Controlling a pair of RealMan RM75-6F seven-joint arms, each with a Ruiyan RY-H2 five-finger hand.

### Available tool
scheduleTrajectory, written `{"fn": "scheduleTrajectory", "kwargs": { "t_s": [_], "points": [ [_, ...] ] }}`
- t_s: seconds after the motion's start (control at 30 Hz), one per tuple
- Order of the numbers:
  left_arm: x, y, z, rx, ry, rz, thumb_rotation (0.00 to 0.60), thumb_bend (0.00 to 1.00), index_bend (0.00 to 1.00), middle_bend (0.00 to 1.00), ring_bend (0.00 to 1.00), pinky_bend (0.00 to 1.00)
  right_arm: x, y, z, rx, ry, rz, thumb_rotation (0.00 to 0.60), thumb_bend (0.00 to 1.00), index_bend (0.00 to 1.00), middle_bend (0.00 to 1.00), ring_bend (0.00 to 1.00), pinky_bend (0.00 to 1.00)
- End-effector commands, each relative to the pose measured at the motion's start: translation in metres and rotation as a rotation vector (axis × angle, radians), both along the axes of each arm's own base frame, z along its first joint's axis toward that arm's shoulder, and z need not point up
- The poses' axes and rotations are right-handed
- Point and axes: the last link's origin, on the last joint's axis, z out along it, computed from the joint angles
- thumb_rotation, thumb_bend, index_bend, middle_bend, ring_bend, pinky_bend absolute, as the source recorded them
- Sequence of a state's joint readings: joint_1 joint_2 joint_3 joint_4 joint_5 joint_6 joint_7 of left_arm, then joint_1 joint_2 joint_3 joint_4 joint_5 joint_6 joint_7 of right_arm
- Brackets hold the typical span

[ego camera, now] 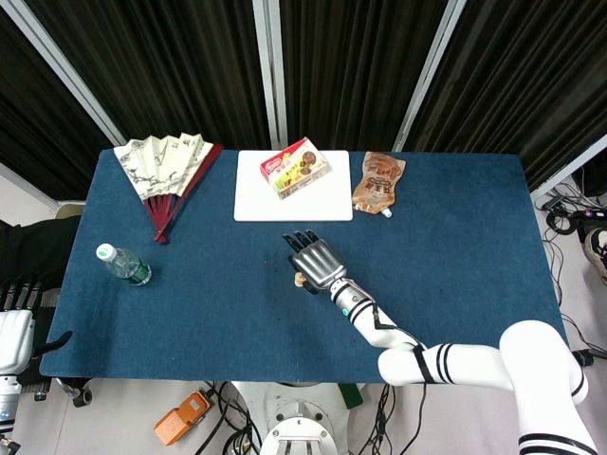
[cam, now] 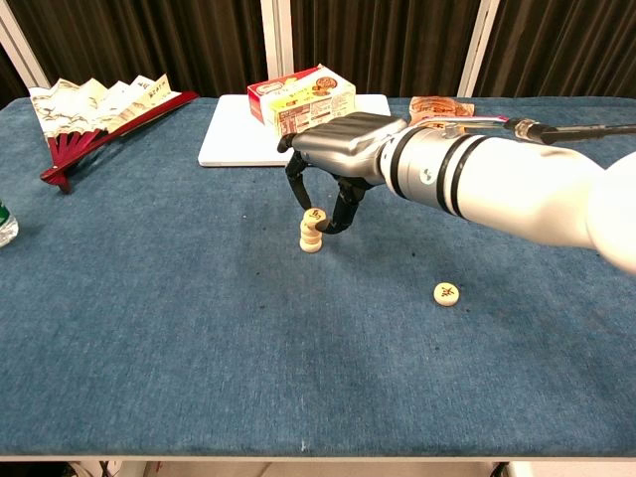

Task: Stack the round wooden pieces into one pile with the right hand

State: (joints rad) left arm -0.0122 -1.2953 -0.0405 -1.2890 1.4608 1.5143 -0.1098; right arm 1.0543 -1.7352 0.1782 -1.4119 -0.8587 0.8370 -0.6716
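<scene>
My right hand [cam: 336, 149] hovers over the small pile of round wooden pieces [cam: 311, 239] near the table's middle. It pinches one round piece [cam: 315, 215] between thumb and a finger, right at the top of the pile; I cannot tell whether it touches. In the head view the right hand [ego camera: 316, 263] covers at most part of the pile [ego camera: 299, 280]. Another round piece [cam: 446, 293] lies alone on the blue cloth to the right, nearer the front. My left hand [ego camera: 17, 318] hangs off the table's left edge, fingers apart, holding nothing.
A white board [cam: 238, 139] with a snack box [cam: 301, 99] sits at the back centre, a brown pouch [cam: 440, 107] to its right. A folded-out paper fan [cam: 94, 109] lies back left. A water bottle [ego camera: 123, 264] stands near the left edge.
</scene>
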Motion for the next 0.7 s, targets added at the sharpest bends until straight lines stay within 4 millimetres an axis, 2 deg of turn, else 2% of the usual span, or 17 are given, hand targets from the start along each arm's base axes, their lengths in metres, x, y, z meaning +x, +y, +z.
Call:
{"fn": "scheduleTrajectory", "kwargs": {
  "t_s": [0.03,0.7],
  "points": [
    [-0.0006,0.0001,0.0000,0.000,0.000,0.001,0.600,0.00,0.11,0.09,0.06,0.00,0.0005,-0.0001,-0.0007,-0.001,0.001,0.000,0.600,0.50,0.55,0.10,0.13,0.15],
    [-0.0023,0.0012,-0.0013,-0.004,-0.001,0.004,0.600,0.00,0.11,0.09,0.06,0.00,0.0024,0.0015,-0.0050,0.001,0.011,0.015,0.600,0.50,0.48,0.10,0.13,0.14]
  ]
}}
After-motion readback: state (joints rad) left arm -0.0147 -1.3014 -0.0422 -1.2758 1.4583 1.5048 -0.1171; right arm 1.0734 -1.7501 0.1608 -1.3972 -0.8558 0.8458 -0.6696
